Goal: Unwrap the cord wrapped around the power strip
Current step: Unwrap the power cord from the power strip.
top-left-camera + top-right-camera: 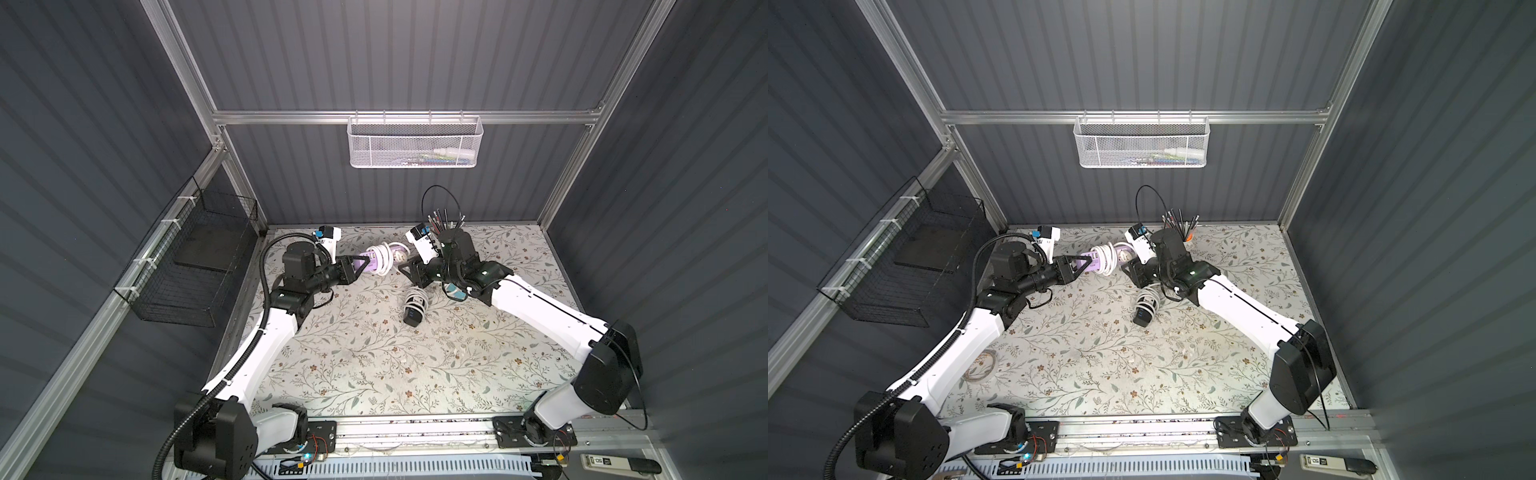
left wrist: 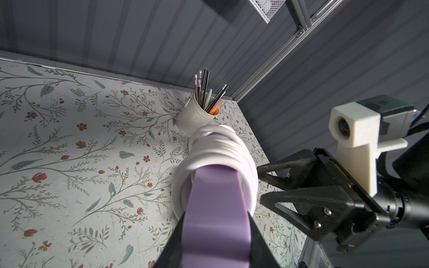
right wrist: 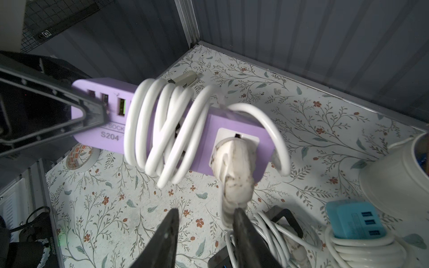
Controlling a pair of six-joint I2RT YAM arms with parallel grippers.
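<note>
Aloft, the purple power strip (image 3: pixel 222 125), white cord (image 3: pixel 148 125) coiled round its middle, sits clamped at one end in the left gripper (image 1: pixel 365 263), while the right gripper (image 3: pixel 205 213) holds its jaws apart beside the plug (image 3: pixel 234 162), above the floral table (image 1: pixel 374 365) within grey ribbed walls (image 1: pixel 395 62).

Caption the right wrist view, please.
Gripped purple power strip, white cord looped around it, plug seated in its own socket.

Both arms wear white shells over black joints — the left arm (image 1: pixel 268 338), lower left, carries a ribbed black conduit (image 1: pixel 165 442), the right arm (image 1: pixel 540 305) a thin black cable (image 1: pixel 643 388). Black triangular fingers (image 2: pixel 301 193) show silver screws; a white camera block (image 2: pixel 348 130) sits behind them.
</note>
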